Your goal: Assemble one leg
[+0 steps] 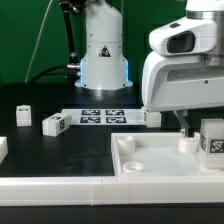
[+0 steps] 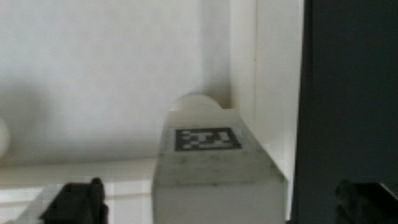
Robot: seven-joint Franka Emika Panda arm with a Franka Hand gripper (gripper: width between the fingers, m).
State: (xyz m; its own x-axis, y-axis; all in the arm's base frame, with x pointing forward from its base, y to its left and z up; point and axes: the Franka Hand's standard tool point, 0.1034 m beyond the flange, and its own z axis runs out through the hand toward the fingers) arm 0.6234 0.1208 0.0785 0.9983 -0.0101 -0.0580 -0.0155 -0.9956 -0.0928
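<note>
Honestly, it's looking close to done: one leg [image 1: 212, 140] is standing in a corner of the big white panel [image 1: 150, 160], with the jaws hanging wide either side, not gripping it. Can't tell if it's seated tight. Other legs [image 1: 53, 123] are lying loose on the desk [image 1: 60, 150].

a green backdrop [image 1: 25, 40] hangs behind the black table [image 1: 70, 155].

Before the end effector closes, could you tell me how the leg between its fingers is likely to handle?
The leg looks like rigid moulded plastic, so it probably won't flex. Its flat sides should suit the open end effector, though smooth faces may slip. Small, it is likely light.
</note>
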